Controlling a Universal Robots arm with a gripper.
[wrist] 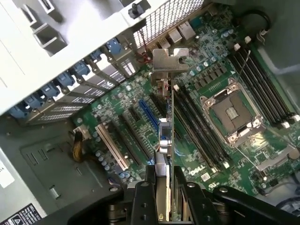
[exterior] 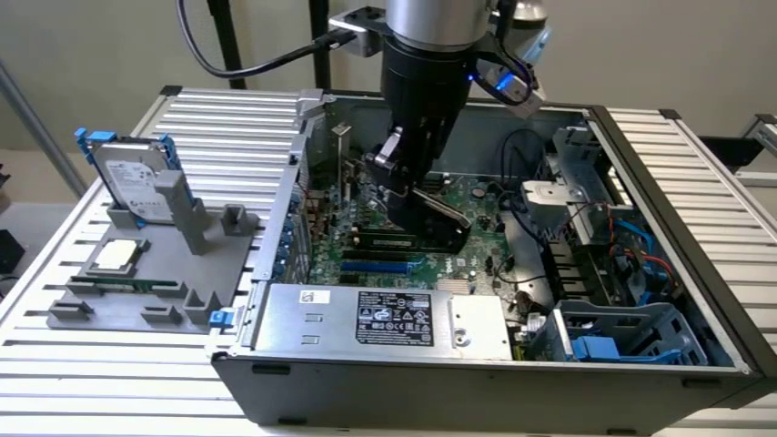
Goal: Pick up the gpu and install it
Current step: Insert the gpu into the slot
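Observation:
The gpu (wrist: 166, 126) is held edge-on inside the open computer case (exterior: 680, 182), and my gripper (wrist: 165, 185) is shut on its near end. Its silver end bracket (wrist: 169, 60) points toward the case's rear slot openings. The card hangs over the green motherboard (wrist: 201, 70), between the blue expansion slot (wrist: 149, 115) and the long black memory slots (wrist: 197, 126). In the exterior view my gripper (exterior: 403, 187) reaches down into the case, and the card's black face (exterior: 439, 226) is tilted just above the board. Whether the card touches a slot is not clear.
A silver hard drive with blue rails (exterior: 134, 177) and a square CPU chip (exterior: 118, 255) sit on a grey fixture (exterior: 134, 305) at the exterior view's left. The power supply (exterior: 388, 319), an open CPU socket (wrist: 233, 112), cables and the drive cage (exterior: 625, 332) crowd the case.

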